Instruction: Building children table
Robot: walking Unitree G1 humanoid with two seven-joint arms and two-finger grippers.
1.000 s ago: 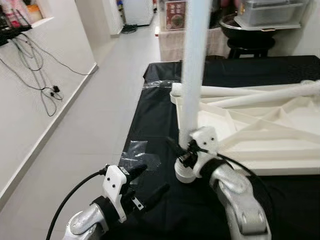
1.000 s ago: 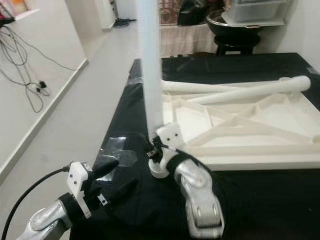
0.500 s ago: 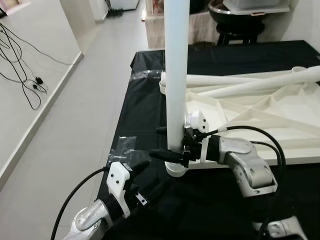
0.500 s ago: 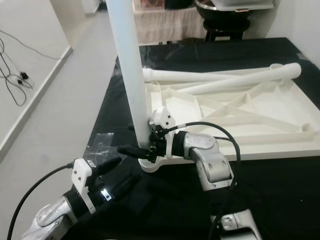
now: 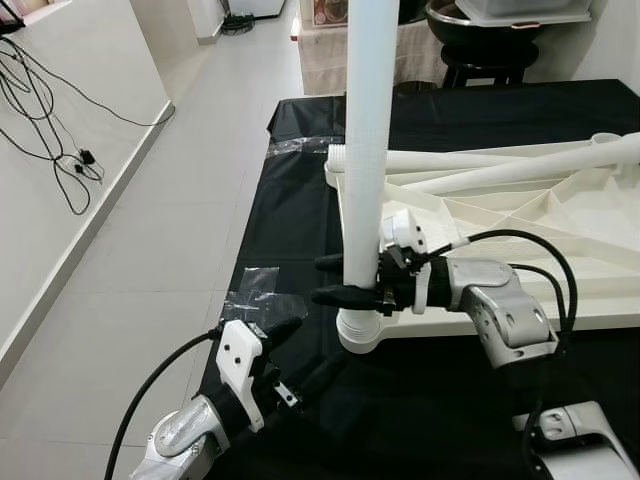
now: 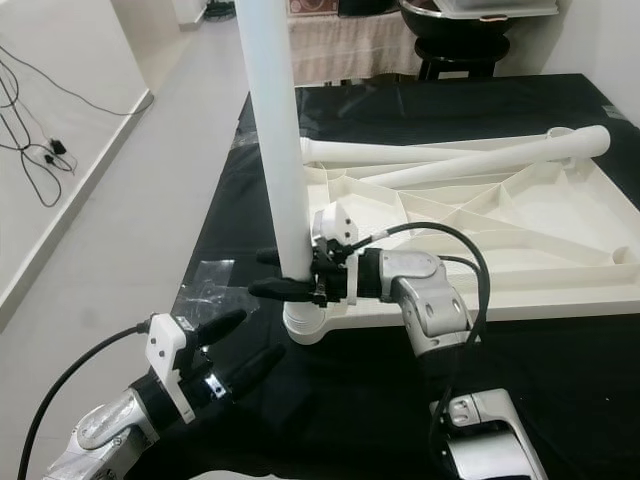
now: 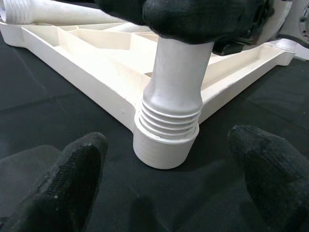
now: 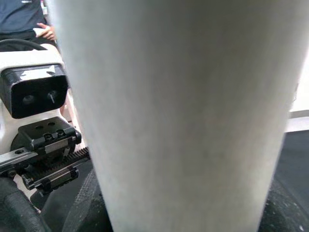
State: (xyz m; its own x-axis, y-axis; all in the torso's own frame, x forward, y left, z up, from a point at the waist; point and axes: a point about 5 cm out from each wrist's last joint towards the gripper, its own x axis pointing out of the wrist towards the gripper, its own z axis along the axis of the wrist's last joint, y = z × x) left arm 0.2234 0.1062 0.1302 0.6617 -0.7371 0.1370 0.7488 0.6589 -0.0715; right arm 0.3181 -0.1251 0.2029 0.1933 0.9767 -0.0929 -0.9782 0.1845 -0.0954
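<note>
right gripper clamped around upright white table leg; left gripper spread wide, empty, below it

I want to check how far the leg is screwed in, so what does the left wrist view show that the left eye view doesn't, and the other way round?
The left wrist view gives the close detail: the leg's threaded end sits in the corner socket with several thread rings exposed above its rim, seen between the open left gripper's fingers.

The left eye view shows more of the two spare legs lying across the upturned tabletop, and adds the floor beside the black table.

Both show the upright leg with the right gripper clamped on it just above the socket.
</note>
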